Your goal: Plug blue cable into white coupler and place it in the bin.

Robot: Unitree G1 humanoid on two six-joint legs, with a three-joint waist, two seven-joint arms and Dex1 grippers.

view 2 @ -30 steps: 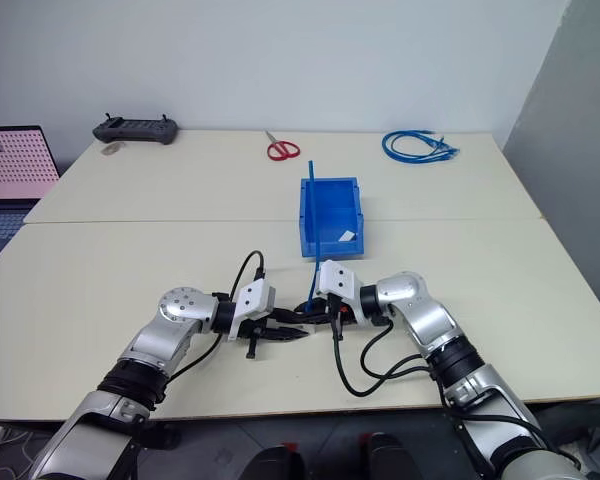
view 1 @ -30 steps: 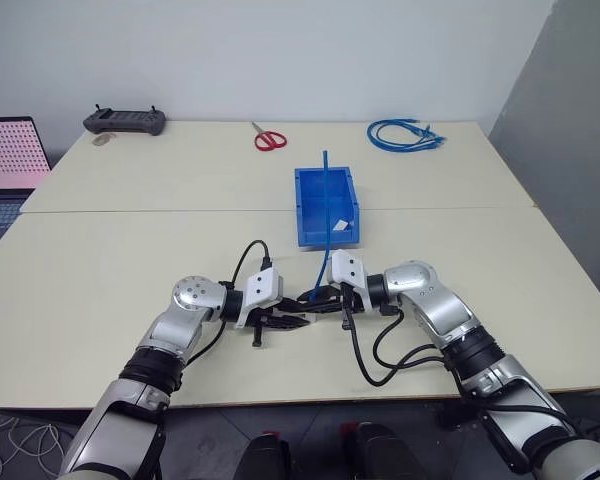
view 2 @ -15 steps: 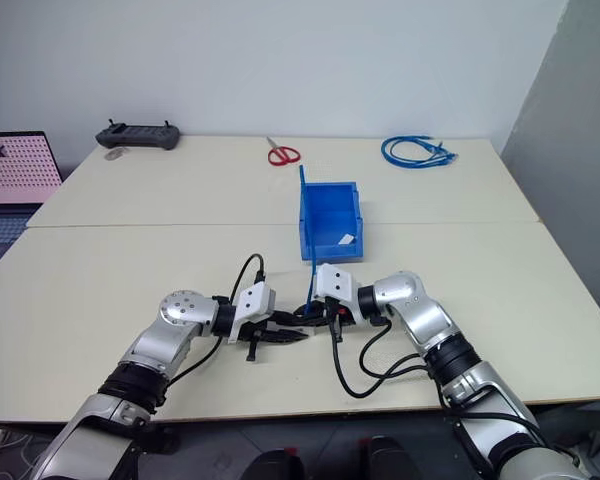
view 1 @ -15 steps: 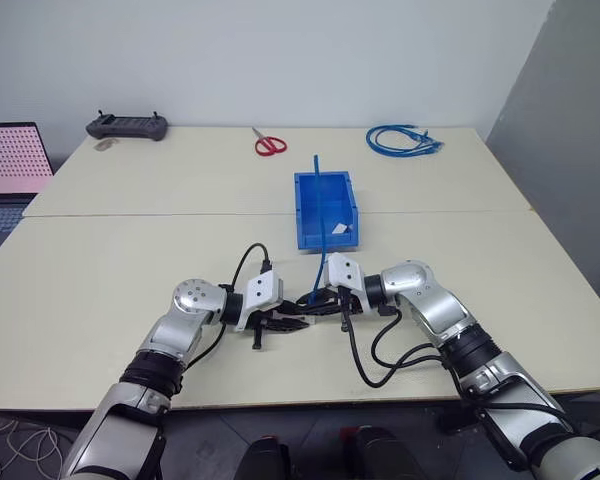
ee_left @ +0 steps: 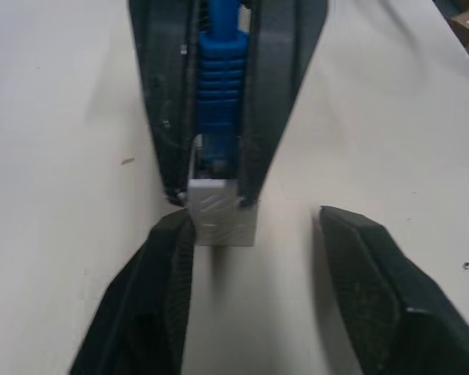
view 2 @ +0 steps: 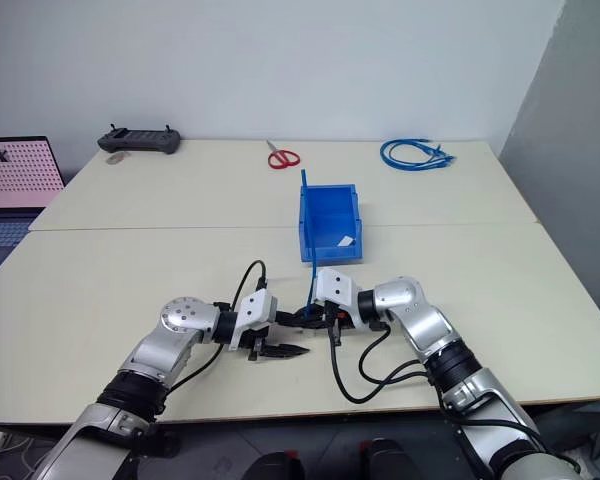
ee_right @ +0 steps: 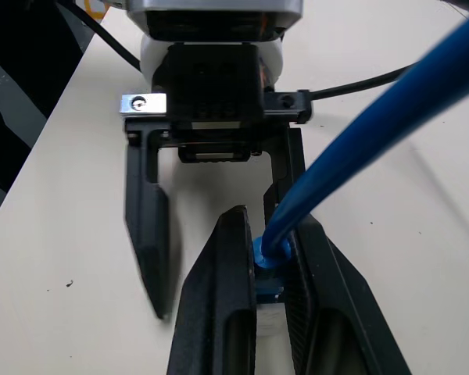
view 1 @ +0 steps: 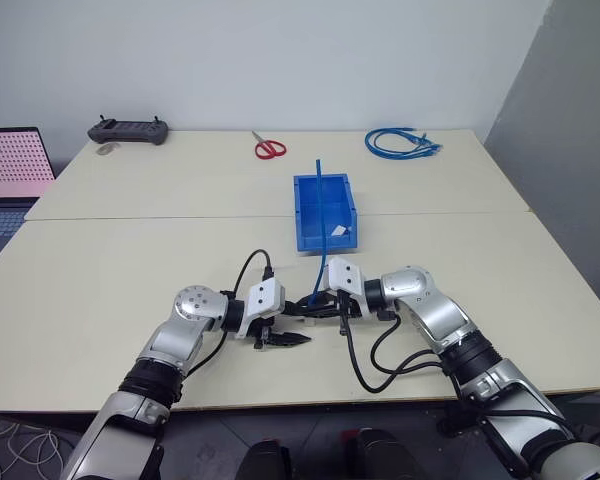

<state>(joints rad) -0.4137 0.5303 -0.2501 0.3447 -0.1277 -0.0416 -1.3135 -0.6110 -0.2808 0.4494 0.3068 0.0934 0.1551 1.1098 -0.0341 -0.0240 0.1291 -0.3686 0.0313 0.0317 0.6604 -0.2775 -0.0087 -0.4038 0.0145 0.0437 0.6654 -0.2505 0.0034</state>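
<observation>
While the two arms meet low over the near part of the table (view 1: 100, 270), the right gripper (view 1: 315, 305) is clenched on the blue cable's end, at its ribbed blue boot. In the left wrist view this boot (ee_left: 220, 70) sits between the two black fingers of the right gripper, and the white coupler (ee_left: 221, 219) is on the end of the plug, sticking out past those fingertips. How deep the plug sits in the coupler I cannot tell. The left gripper (view 1: 283, 331) is released: its two fingers stand apart on both sides of the coupler. One finger (ee_left: 160, 297) is just beside the coupler's edge, maybe touching it, and the other finger (ee_left: 371, 273) is clearly apart from it.

From the right gripper the blue cable rises steeply and passes in front of the bin (view 1: 305, 215), which stands near, farther along the table. A small white thing (view 1: 340, 230) lies inside the bin. At the far edge of the table lie a pair of red scissors (view 1: 268, 148), a coiled bundle of blue cables (view 1: 400, 141) and a dark controller (view 1: 128, 130). A screen with a pink picture (view 1: 10, 160) stands at the left.
</observation>
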